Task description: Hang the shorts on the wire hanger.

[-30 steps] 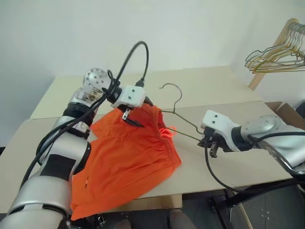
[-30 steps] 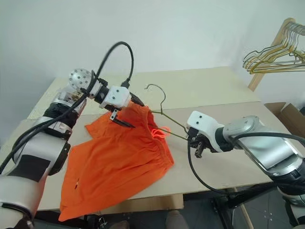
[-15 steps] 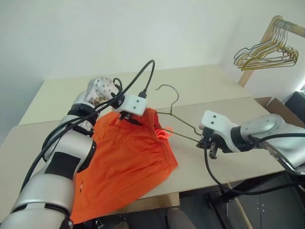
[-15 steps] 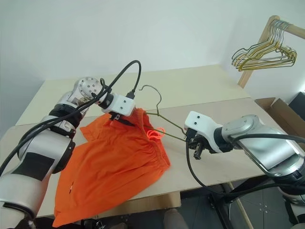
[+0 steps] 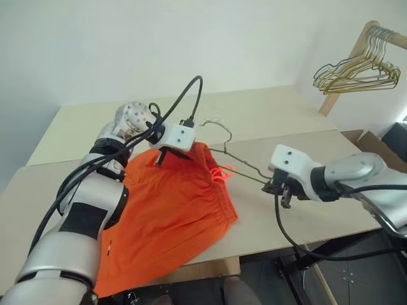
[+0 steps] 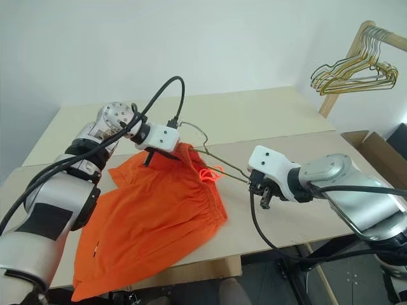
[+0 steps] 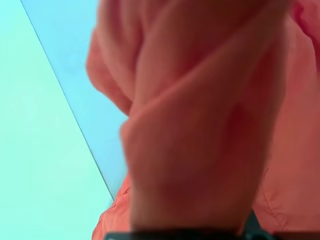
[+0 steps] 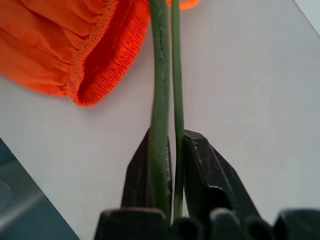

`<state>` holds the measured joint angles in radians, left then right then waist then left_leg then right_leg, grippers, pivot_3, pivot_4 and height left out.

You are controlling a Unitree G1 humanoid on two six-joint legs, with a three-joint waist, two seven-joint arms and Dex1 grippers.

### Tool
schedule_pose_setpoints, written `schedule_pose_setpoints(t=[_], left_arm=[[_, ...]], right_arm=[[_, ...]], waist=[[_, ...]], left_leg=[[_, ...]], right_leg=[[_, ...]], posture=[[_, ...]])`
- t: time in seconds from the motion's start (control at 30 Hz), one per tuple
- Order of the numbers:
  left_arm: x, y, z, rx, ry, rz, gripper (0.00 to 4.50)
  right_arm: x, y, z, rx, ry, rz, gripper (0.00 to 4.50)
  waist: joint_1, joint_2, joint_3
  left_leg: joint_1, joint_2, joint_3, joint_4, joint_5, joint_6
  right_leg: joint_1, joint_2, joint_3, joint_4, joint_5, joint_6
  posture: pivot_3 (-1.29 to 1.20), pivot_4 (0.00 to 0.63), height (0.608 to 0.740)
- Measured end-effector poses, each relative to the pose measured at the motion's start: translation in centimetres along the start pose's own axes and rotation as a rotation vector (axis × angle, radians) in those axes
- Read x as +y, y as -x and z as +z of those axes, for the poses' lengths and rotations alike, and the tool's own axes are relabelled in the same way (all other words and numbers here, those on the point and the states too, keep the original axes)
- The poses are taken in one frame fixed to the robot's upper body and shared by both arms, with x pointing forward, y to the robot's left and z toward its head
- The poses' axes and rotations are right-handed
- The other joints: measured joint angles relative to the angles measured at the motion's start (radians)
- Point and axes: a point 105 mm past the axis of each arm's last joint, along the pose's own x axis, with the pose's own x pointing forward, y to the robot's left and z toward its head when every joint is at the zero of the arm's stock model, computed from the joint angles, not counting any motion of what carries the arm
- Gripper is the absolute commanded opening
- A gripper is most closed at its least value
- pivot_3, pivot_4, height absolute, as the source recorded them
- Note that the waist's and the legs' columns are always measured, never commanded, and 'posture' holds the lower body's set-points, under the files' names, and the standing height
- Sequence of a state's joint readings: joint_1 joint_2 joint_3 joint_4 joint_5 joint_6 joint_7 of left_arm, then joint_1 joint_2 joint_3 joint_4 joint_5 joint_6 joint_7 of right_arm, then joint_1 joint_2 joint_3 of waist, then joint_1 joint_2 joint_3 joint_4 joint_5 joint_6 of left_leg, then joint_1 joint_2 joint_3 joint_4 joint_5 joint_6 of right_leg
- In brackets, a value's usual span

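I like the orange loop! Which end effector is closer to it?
The left. The left end effector is shut on the shorts just beside the loop. The right end effector sits farther off, at the hanger's far corner.

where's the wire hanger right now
The wire hanger lies mid-table between the two arms: one corner sits in the right gripper, the other end is tucked into the orange shorts.

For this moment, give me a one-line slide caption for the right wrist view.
Right gripper pinching two wires of the hanger above the table, orange shorts beside them.
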<state>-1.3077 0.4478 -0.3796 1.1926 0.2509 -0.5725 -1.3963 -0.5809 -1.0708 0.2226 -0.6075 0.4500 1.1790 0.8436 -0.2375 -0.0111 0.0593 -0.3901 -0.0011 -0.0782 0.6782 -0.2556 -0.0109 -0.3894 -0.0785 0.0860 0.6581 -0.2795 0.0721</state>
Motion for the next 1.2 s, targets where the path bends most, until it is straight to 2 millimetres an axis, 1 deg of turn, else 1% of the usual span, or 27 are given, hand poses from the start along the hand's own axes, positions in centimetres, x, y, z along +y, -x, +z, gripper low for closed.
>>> schedule_pose_setpoints(t=[0.1,0.2,0.27,0.33,0.4,0.43,0.5,0.57,0.6,0.67,0.73,0.83,0.87,0.9,0.97,1.13,1.2], left_arm=[[0.2,0.2,-0.1,-0.015,0.038,0.019,0.00],[0.3,0.6,-0.2,-0.033,0.087,0.034,0.00],[0.2,0.8,-0.4,-0.045,0.123,0.036,0.00],[0.2,0.9,-0.4,-0.064,0.151,0.041,0.00],[0.2,0.9,-0.5,-0.074,0.178,0.048,0.00],[0.2,0.9,-0.5,-0.081,0.191,0.052,0.00],[0.4,0.8,-0.5,-0.093,0.218,0.062,0.00],[0.5,0.8,-0.5,-0.100,0.237,0.070,0.00],[0.6,0.7,-0.4,-0.106,0.244,0.073,0.00],[0.6,0.6,-0.3,-0.111,0.249,0.077,0.00],[0.7,0.4,-0.2,-0.116,0.256,0.080,0.00],[0.8,0.3,0.0,-0.123,0.258,0.079,0.00],[0.8,0.2,0.0,-0.125,0.258,0.080,0.00],[0.8,0.3,0.0,-0.125,0.260,0.080,0.00],[0.8,0.2,0.0,-0.125,0.260,0.080,0.00],[0.9,0.3,0.0,-0.127,0.263,0.084,0.00],[0.9,0.4,0.0,-0.125,0.265,0.087,0.00]], right_arm=[[-0.3,1.0,-1.2,0.001,-0.045,-0.040,2.61],[-1.2,3.0,-2.1,-0.027,-0.109,-0.128,3.70],[-2.0,4.7,-2.4,-0.052,-0.146,-0.206,4.39],[-2.3,6.4,-2.9,-0.080,-0.189,-0.266,4.45],[-2.3,8.0,-3.0,-0.149,-0.235,-0.305,4.45],[-2.0,8.6,-3.2,-0.182,-0.258,-0.314,4.45],[-1.0,8.8,-3.9,-0.217,-0.305,-0.297,4.45],[0.3,8.1,-4.6,-0.237,-0.349,-0.249,4.45],[1.1,7.3,-5.0,-0.255,-0.379,-0.227,4.45],[2.8,5.2,-5.7,-0.291,-0.457,-0.158,4.45],[4.4,2.3,-5.7,-0.351,-0.541,-0.084,4.45],[5.7,-1.1,-5.4,-0.409,-0.657,0.001,4.45],[5.8,-1.6,-5.2,-0.417,-0.674,0.014,4.45],[6.1,-2.6,-4.9,-0.429,-0.701,0.039,4.45],[6.3,-3.6,-4.5,-0.434,-0.720,0.064,4.45],[5.9,-5.4,-4.9,-0.453,-0.822,0.075,4.45],[5.8,-5.7,-4.2,-0.492,-0.837,0.098,4.45]], waist=[[0.003,0.000,0.000],[0.004,0.000,0.000],[0.004,0.000,0.000],[0.004,0.000,0.000],[0.003,0.000,0.000],[0.003,-0.001,-0.001],[0.003,-0.001,-0.001],[0.002,-0.001,-0.001],[0.000,-0.002,-0.002],[-0.005,-0.002,-0.003],[-0.017,-0.002,-0.004],[-0.034,-0.001,-0.004],[-0.040,-0.001,-0.004],[-0.047,-0.001,-0.004],[-0.053,-0.001,-0.004],[-0.053,-0.001,-0.004],[-0.053,-0.001,-0.004]], left_leg=[[0.000,0.000,0.000,0.000,0.000,0.000],[0.000,0.000,0.000,0.000,0.000,0.000],[0.000,0.000,0.000,0.000,0.000,0.000],[0.001,0.000,0.000,0.000,0.000,0.000],[0.001,0.000,0.000,0.000,0.000,0.000],[0.001,0.000,0.000,0.000,0.000,0.000],[0.001,0.000,0.000,0.000,0.000,0.000],[0.001,0.000,0.000,0.001,0.000,0.000],[0.001,0.000,-0.001,0.000,0.000,0.000],[0.002,0.000,0.000,0.000,0.000,0.000],[0.002,0.000,0.000,0.000,0.000,0.000],[0.003,0.000,0.000,0.000,0.000,0.000],[0.003,0.000,-0.001,-0.001,0.000,0.000],[0.003,0.000,-0.001,-0.001,0.000,0.000],[0.003,0.000,-0.002,-0.001,0.000,0.000],[0.003,0.000,-0.003,-0.001,0.000,0.000],[0.003,0.000,-0.003,-0.001,0.000,0.000]], right_leg=[[0.000,0.000,0.000,0.000,0.000,0.000],[0.000,0.000,0.000,0.001,0.000,0.000],[0.001,0.000,-0.001,0.002,0.000,0.000],[0.001,0.000,-0.001,0.002,0.000,0.000],[0.001,0.000,-0.001,0.002,0.000,0.000],[0.001,0.001,-0.001,0.003,0.000,0.000],[0.002,0.000,-0.001,0.003,0.000,0.001],[0.002,0.001,-0.001,0.004,0.000,0.001],[0.002,0.001,-0.001,0.003,0.000,0.001],[0.002,0.001,-0.001,0.004,-0.001,0.001],[0.002,0.001,-0.001,0.004,-0.001,0.001],[0.002,0.001,0.000,0.005,-0.001,0.001],[0.002,0.001,0.000,0.005,-0.001,0.001],[0.002,0.001,0.000,0.005,-0.001,0.001],[0.002,0.001,0.000,0.005,-0.001,0.001],[0.002,0.001,-0.001,0.006,-0.001,0.001],[0.002,0.001,-0.001,0.006,-0.001,0.001]], posture=[[-0.25,0.000,0.740],[-0.26,0.000,0.740],[-0.26,0.000,0.740],[-0.27,0.000,0.740],[-0.27,0.000,0.740],[-0.28,0.001,0.740],[-0.28,0.004,0.740],[-0.29,0.008,0.740],[-0.29,0.010,0.740],[-0.29,0.010,0.740],[-0.29,0.013,0.740],[-0.29,0.016,0.740],[-0.28,0.018,0.740],[-0.28,0.017,0.740],[-0.27,0.016,0.740],[-0.26,0.013,0.740],[-0.26,0.011,0.740]])
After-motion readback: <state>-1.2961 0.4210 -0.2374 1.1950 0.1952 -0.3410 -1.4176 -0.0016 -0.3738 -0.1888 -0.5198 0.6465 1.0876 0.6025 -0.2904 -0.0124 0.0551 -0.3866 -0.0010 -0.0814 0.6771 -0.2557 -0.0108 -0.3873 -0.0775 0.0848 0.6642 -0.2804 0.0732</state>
